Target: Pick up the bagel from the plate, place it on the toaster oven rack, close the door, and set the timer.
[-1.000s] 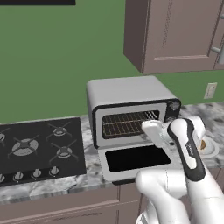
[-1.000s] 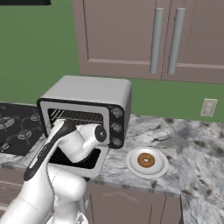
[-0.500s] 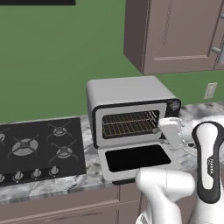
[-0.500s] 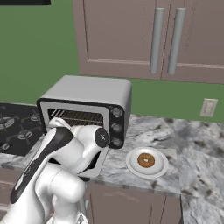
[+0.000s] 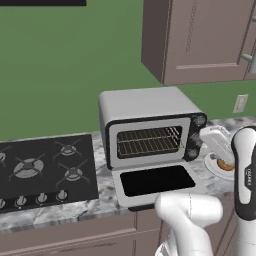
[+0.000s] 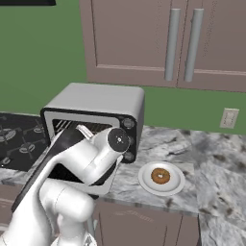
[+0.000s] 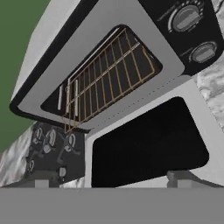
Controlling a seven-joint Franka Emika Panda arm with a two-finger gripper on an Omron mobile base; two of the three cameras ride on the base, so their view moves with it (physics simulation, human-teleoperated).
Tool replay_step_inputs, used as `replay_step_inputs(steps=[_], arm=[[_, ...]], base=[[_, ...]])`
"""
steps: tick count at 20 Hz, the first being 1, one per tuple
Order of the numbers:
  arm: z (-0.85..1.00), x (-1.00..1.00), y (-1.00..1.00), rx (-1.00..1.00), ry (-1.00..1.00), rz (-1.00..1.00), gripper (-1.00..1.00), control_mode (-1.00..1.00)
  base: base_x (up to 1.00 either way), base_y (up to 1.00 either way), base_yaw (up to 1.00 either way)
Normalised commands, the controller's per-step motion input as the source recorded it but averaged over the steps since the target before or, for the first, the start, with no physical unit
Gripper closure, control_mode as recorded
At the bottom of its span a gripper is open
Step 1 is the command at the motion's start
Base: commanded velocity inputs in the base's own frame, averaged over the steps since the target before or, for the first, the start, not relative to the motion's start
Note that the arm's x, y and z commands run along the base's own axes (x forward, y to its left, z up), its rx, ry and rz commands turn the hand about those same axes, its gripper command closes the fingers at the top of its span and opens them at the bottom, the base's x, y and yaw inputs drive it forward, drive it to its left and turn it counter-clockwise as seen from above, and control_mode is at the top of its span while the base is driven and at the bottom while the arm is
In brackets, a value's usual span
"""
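Observation:
The bagel [image 6: 160, 176] lies flat in the middle of the white plate [image 6: 144, 178], on the counter to the right of the toaster oven [image 6: 98, 101]. The door [image 5: 157, 181] hangs open, flat over the counter's edge. Inside the cavity, the toaster oven rack [image 5: 149, 141] is bare. In the hand view my gripper [image 7: 111, 179] is open, its fingertips [image 7: 41, 179] wide apart with nothing between them, facing the rack [image 7: 109, 74] and door [image 7: 148, 146]. My white hand [image 5: 216, 139] hovers in front of the oven, above its open door and partly covering the bagel [image 5: 226, 165] in the left view.
A black gas stove [image 5: 40, 167] sits left of the oven. Three dials [image 5: 199, 121] are on the oven's right panel. Wall cabinets [image 6: 158, 38] hang above. A wall outlet [image 6: 228, 118] is at the back right, with bare marble counter [image 6: 216, 163] beyond the plate.
My hand has swung from the oven's open mouth to the right, towards the plate side. The bagel, plate and door have not moved.

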Motion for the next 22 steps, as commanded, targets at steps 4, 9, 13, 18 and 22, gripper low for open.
replay_step_inputs(steps=[4,9,13,18,22], arm=[[0.00,0.00,-1.00,-0.28,0.24,-0.07,-1.00,-1.00],[-0.24,0.00,-0.82,-0.24,0.30,-0.04,-1.00,-1.00],[-0.40,0.00,-0.39,-0.09,0.17,0.00,-1.00,-1.00],[-0.59,0.00,-0.28,-0.02,0.00,0.00,-1.00,-1.00],[-0.58,0.02,-0.16,-0.01,-0.09,0.00,-1.00,-1.00]], base=[[0.00,0.00,0.00],[0.00,0.00,0.00],[0.00,0.00,0.00],[0.00,0.00,0.00],[0.00,0.00,0.00]])
